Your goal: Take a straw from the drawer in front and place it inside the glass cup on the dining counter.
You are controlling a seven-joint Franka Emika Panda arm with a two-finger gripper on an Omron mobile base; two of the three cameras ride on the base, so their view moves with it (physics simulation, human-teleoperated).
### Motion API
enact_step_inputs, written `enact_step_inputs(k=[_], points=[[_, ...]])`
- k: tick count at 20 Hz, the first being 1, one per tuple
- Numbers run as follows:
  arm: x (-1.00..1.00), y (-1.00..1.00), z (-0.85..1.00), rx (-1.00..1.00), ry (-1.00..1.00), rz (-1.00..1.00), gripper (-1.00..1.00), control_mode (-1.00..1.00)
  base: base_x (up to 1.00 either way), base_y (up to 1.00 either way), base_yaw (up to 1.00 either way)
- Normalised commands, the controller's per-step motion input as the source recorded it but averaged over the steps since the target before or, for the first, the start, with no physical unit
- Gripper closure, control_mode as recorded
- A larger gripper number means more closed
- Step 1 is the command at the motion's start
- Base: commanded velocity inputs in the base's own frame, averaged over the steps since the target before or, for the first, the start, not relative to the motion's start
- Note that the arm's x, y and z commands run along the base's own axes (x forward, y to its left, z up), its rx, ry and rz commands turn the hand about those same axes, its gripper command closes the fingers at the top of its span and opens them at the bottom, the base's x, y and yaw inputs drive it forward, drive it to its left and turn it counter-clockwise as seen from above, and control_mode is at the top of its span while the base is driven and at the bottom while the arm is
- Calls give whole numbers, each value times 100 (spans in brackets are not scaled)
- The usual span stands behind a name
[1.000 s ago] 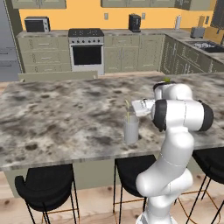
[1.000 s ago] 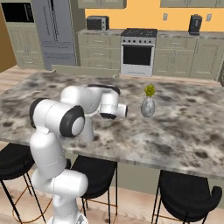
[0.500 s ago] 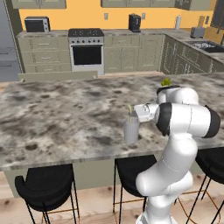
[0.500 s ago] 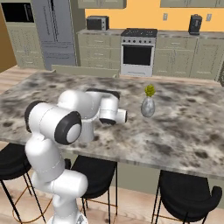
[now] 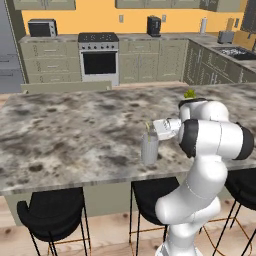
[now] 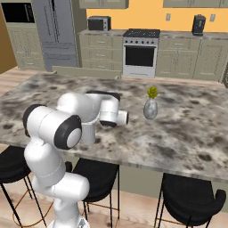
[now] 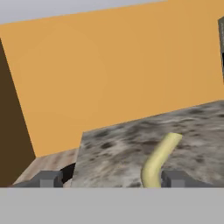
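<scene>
Item, the straw (image 7: 158,161): pale yellow, in your hand view rising between the two finger tips, which stand well apart on either side of it and do not touch it, so you may enter the jaws as wide and holding nothing. Item, the gripper (image 5: 156,128): level with the top of the glass cup (image 5: 149,149), just beside it. Item, the glass cup: upright on the speckled tabletop (image 5: 75,135), near its front edge, with a thin yellowish tip (image 5: 147,127) showing above its rim; you can judge this to be the straw standing inside, though the base views are too coarse to settle it. Item, progress: fetching and placing appear done; what is left for you is to draw the arm clear without knocking the cup. Item, a small grey vase (image 6: 150,108) with a green sprig stands well apart.
</scene>
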Motion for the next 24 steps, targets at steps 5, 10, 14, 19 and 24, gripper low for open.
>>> enact_step_inputs(k=[5, 10, 14, 19, 24], points=[[0, 0, 0, -18, -3, 0, -100, -100, 0, 0, 0], [0, 0, 0, -26, 0, 0, -100, -100, 0, 0, 0], [0, 0, 0, -24, 3, -3, -100, -100, 0, 0, 0], [1, 0, -1, -17, 18, -6, -100, -100, 0, 0, 0], [10, 0, -13, -9, 34, -8, -100, -100, 0, 0, 0]])
